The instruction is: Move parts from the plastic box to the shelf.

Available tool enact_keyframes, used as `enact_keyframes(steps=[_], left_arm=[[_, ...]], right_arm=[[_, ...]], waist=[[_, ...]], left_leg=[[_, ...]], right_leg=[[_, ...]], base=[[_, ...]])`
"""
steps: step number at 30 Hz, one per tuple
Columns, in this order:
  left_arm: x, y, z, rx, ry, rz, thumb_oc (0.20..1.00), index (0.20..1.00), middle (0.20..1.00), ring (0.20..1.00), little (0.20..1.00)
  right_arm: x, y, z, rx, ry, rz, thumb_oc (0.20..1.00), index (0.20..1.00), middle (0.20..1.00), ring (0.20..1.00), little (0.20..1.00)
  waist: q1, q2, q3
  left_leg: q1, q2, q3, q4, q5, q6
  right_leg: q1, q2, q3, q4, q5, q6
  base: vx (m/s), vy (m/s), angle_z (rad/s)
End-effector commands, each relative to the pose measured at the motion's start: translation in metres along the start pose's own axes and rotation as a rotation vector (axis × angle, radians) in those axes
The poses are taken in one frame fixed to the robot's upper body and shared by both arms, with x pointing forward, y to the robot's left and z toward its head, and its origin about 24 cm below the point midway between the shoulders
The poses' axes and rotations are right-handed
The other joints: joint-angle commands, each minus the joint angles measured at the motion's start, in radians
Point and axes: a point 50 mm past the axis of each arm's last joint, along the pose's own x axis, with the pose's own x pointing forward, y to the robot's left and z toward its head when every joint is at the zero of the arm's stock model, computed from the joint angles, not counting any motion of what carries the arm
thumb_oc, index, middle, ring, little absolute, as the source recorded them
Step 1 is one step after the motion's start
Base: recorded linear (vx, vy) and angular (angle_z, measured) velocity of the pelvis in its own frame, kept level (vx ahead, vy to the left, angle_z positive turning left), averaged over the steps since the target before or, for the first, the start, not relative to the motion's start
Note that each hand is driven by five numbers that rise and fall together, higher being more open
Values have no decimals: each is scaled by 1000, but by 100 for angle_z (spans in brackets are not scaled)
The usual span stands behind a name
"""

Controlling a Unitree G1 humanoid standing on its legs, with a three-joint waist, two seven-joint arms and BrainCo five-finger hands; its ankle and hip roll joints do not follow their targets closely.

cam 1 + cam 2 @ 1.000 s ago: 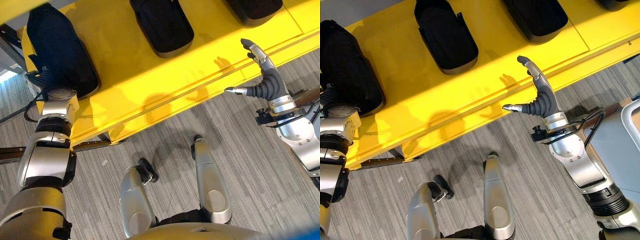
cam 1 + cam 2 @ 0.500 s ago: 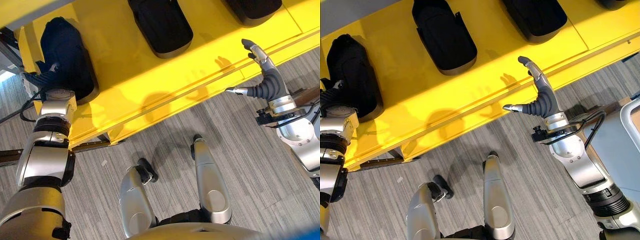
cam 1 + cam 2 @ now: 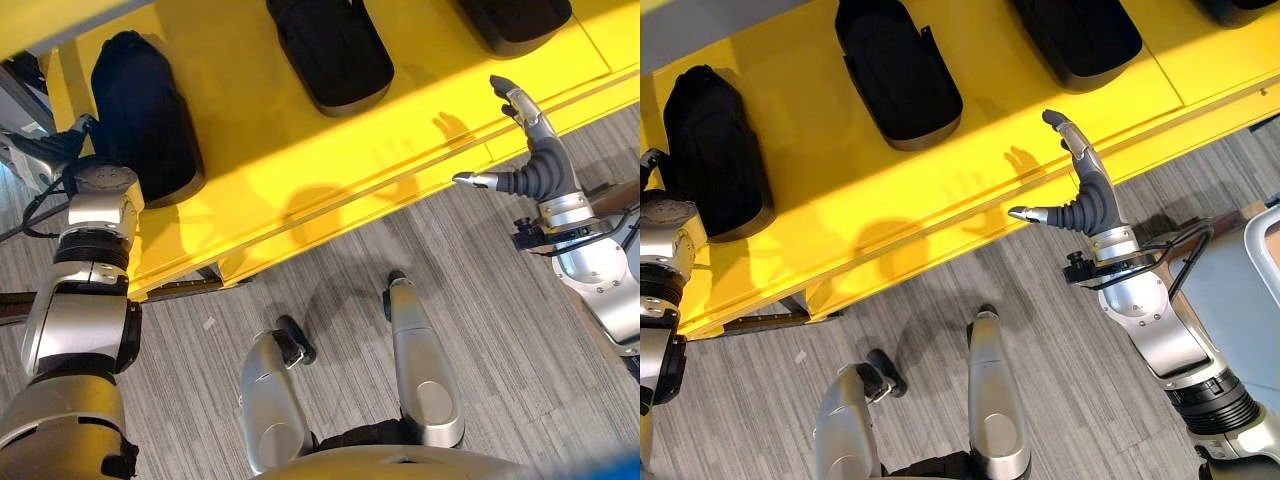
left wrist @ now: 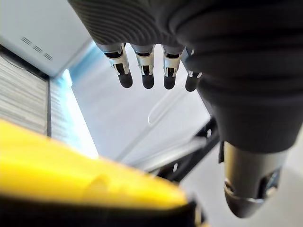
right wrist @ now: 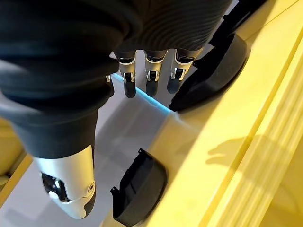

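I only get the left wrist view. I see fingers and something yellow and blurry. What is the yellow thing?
Observer: It's a long yellow shelf. Black parts lie on it in a row.
Operator: Is my left hand holding one?
Observer: No. The left hand is open beside the shelf's left end, next to the leftmost black part, which lies on the shelf.
Operator: Where's the other hand?
Observer: The right hand is open and empty, above the shelf's front edge.
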Motion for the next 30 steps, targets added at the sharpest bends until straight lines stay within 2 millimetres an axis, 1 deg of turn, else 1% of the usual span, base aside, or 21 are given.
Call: enact_keyframes(steps=[1, 3, 4, 5, 6, 8, 9, 11, 12, 14, 16, 17, 18, 21, 23, 24, 25, 26, 27, 28, 30], left_arm=[[7, 28, 39, -185, -288, 226, 1000, 1000, 1000, 1000, 1000], [-8, 31, 50, -263, -406, 251, 1000, 1000, 1000, 1000, 1000], [-16, 33, 48, -294, -441, 244, 1000, 1000, 1000, 1000, 1000], [-17, 33, 48, -298, -453, 241, 1000, 1000, 1000, 1000, 1000], [-36, 38, 48, -337, -538, 242, 1000, 1000, 1000, 1000, 1000], [-56, 44, 48, -389, -618, 212, 1000, 1000, 1000, 1000, 1000], [-61, 45, 47, -396, -625, 199, 1000, 1000, 1000, 1000, 1000], [-76, 46, 44, -437, -643, 121, 1000, 1000, 1000, 1000, 1000], [-97, 45, 39, -476, -653, -10, 1000, 1000, 1000, 1000, 1000], [-107, 43, 36, -477, -673, -75, 1000, 1000, 1000, 1000, 1000], [-133, 42, 30, -483, -698, -197, 1000, 1000, 1000, 1000, 1000], [-141, 44, 27, -484, -701, -226, 1000, 1000, 1000, 1000, 1000], [-144, 45, 25, -484, -699, -239, 1000, 1000, 1000, 1000, 1000], [-165, 52, 8, -470, -714, -321, 1000, 1000, 1000, 1000, 1000], [-172, 55, 4, -440, -748, -386, 1000, 1000, 1000, 1000, 1000], [-177, 52, -3, -349, -774, -490, 1000, 1000, 1000, 1000, 1000], [-178, 52, -4, -344, -770, -498, 1000, 1000, 1000, 1000, 1000], [-179, 50, -10, -310, -754, -536, 1000, 1000, 1000, 1000, 1000], [-180, 49, -14, -289, -746, -558, 1000, 1000, 1000, 1000, 1000], [-181, 48, -17, -268, -742, -579, 1000, 1000, 1000, 1000, 1000], [-183, 47, -29, -188, -740, -623, 1000, 1000, 1000, 1000, 1000]], right_arm=[[-2, -5, 15, 38, -114, -102, 1000, 1000, 1000, 1000, 1000], [-7, -3, 16, 40, -126, -134, 1000, 1000, 1000, 1000, 1000], [-10, -2, 16, 33, -132, -148, 1000, 1000, 1000, 1000, 1000], [-11, -2, 16, 30, -136, -153, 1000, 1000, 1000, 1000, 1000], [-16, 1, 15, 27, -137, -176, 1000, 1000, 1000, 1000, 1000], [-20, 2, 15, 20, -138, -199, 1000, 1000, 1000, 1000, 1000], [-21, 3, 14, 20, -138, -203, 1000, 1000, 1000, 1000, 1000], [-23, 6, 15, 14, -146, -211, 1000, 1000, 1000, 1000, 1000], [-24, 8, 17, 8, -167, -226, 1000, 1000, 1000, 1000, 1000], [-25, 10, 18, 1, -180, -234, 1000, 1000, 1000, 1000, 1000], [-27, 13, 20, -10, -198, -249, 1000, 1000, 1000, 1000, 1000], [-28, 13, 20, -8, -197, -256, 1000, 1000, 1000, 1000, 1000], [-28, 13, 20, -9, -196, -260, 1000, 1000, 1000, 1000, 1000], [-33, 14, 17, -14, -193, -281, 1000, 1000, 1000, 1000, 1000], [-34, 16, 17, -18, -201, -283, 1000, 1000, 1000, 1000, 1000], [-36, 16, 16, -19, -199, -288, 1000, 1000, 1000, 1000, 1000], [-36, 16, 16, -19, -198, -288, 1000, 1000, 1000, 1000, 1000], [-37, 17, 15, -17, -197, -293, 1000, 1000, 1000, 1000, 1000], [-37, 17, 14, -18, -199, -298, 1000, 1000, 1000, 1000, 1000], [-37, 17, 14, -18, -204, -303, 1000, 1000, 1000, 1000, 1000], [-38, 14, 14, -12, -213, -327, 1000, 1000, 1000, 1000, 1000]], waist=[[13, -24, -44], [30, -23, -45], [39, -21, -48], [40, -20, -49], [55, -20, -55], [77, -21, -58], [81, -20, -58], [96, -20, -62], [112, -22, -64], [119, -24, -65], [136, -26, -61], [143, -27, -61], [145, -27, -57], [170, -28, -55], [180, -28, -51], [189, -29, -46], [190, -29, -49], [192, -29, -46], [193, -29, -45], [193, -28, -41], [196, -26, -38]], left_leg=[[24, -101, 29, -87, -4, 121], [30, -110, 21, -103, 1, 121], [34, -115, 16, -112, 3, 121], [35, -117, 15, -114, 4, 121], [41, -126, 4, -129, 9, 120], [46, -136, -12, -152, 22, 117], [47, -138, -16, -156, 24, 116], [48, -145, -28, -168, 30, 113], [52, -152, -41, -185, 38, 112], [52, -154, -47, -190, 42, 109], [52, -156, -60, -201, 53, 103], [54, -157, -65, -210, 61, 102], [48, -152, -55, -215, 82, 110], [59, -154, -67, -233, 93, 101], [59, -148, -73, -240, 100, 95], [56, -141, -78, -238, 101, 89], [64, -146, -90, -233, 81, 80], [62, -145, -90, -231, 80, 79], [62, -144, -90, -232, 81, 79], [54, -139, -80, -236, 101, 86], [53, -136, -80, -235, 104, 84]], right_leg=[[31, 40, -90, -38, -17, -86], [42, 39, -95, -53, -14, -83], [49, 38, -98, -58, -15, -83], [51, 38, -99, -60, -15, -83], [61, 35, -109, -66, -16, -82], [73, 31, -122, -73, -18, -81], [75, 30, -124, -74, -20, -81], [86, 27, -134, -81, -23, -79], [97, 26, -148, -87, -26, -78], [103, 25, -155, -90, -27, -78], [114, 23, -169, -94, -29, -77], [120, 23, -176, -100, -27, -77], [115, 22, -187, -105, -10, -85], [142, 16, -212, -125, -9, -84], [154, 18, -225, -136, -8, -86], [160, 18, -237, -141, -8, -89], [169, 18, -228, -137, -26, -81], [169, 17, -231, -137, -26, -81], [169, 17, -233, -138, -25, -81], [162, 16, -243, -142, -9, -89], [165, 14, -248, -147, -5, -90]], base=[[-6, -77, 8], [-9, -103, 5], [0, -84, 5], [8, -108, 12], [11, -114, 14], [9, -127, 16], [-2, -101, 15], [-18, -127, 23], [-31, -160, 25], [-28, -120, 19], [-32, -136, 23], [-98, -128, 19], [-88, -106, 9], [-35, -127, 14], [-32, -167, 17], [43, -122, 13], [44, -101, 6], [60, -25, -2], [-89, -46, -4], [-84, -46, 0], [-7, -34, -1]])
